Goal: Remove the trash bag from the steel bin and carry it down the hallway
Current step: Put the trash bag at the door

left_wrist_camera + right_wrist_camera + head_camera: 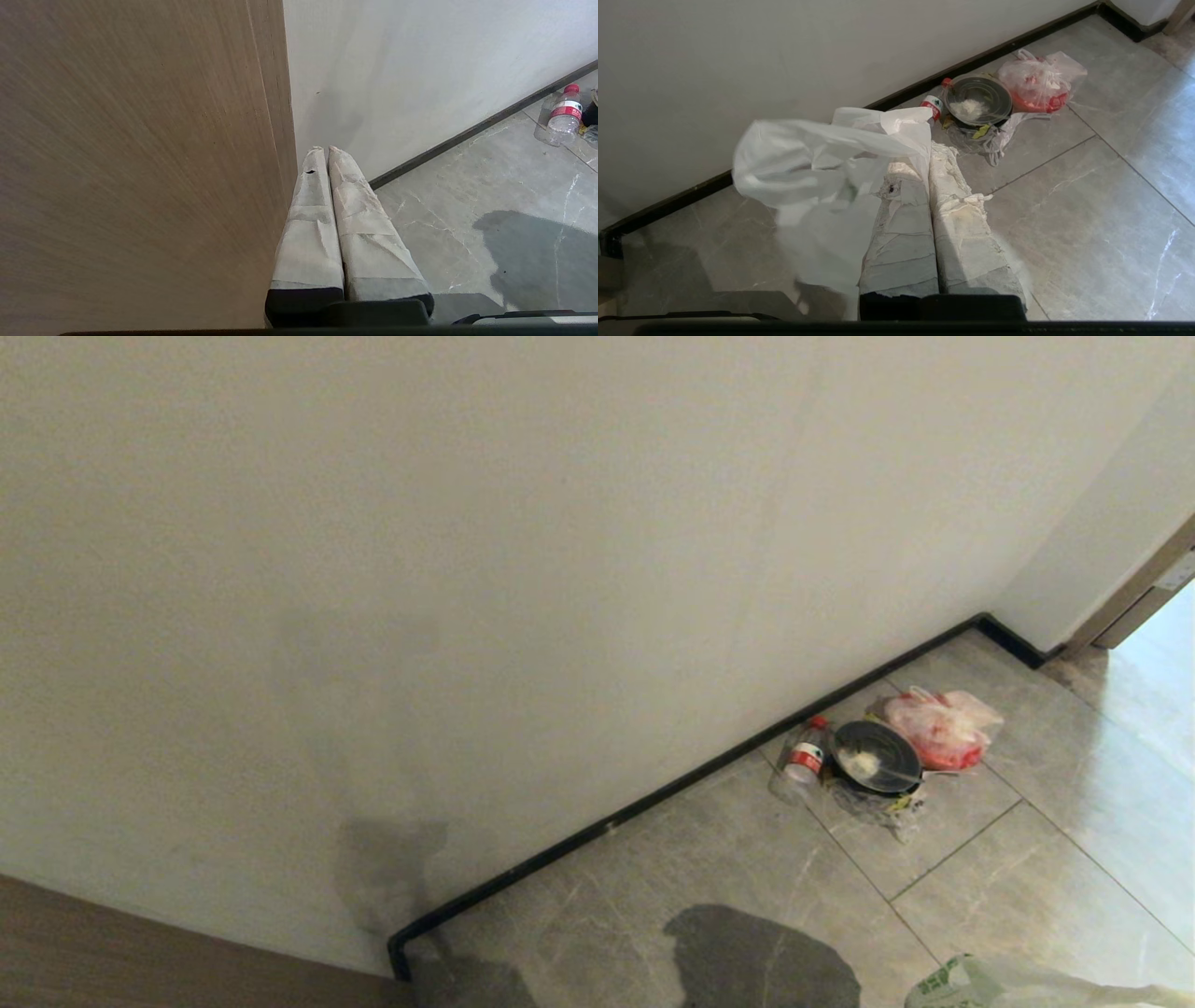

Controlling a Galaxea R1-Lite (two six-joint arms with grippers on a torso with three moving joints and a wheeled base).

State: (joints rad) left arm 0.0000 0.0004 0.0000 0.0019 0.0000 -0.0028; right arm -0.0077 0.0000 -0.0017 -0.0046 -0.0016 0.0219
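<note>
Step in hand: the carrying leg, as I judged it. The steel bin appeared in none of my views, and the trash bag (822, 172) was already hanging from my right pincer (930, 150).
Right pincer: pressed fully together, with a fold of the bag's thin whitish plastic pinched between the taped fingers (957, 219). The rest of the bag billowed out to one side of them, above the floor.
Bag in the head view: only a corner with green printing (952, 980) showed at the lower right edge.
Left pincer: my left pincer (326, 150) was closed on nothing, its fingers lying together. It sat close beside a brown wooden door (140, 163).
Surroundings: a pale wall (467, 569) filled most of my head view, with a dark baseboard (691, 775) along grey marble-look floor tiles (1008, 896).
Litter ahead: against the baseboard lay a plastic bottle (805, 761), a black round container (876, 758) and a clear bag with red contents (941, 728), all close together.
Next move, my judgement: I needed to turn off the wall and line up with the open hallway, keeping the right grip tight so the thin plastic would not slip.
Risk: the litter pile lay near my path, and the loose bag could snag or drag on it.
</note>
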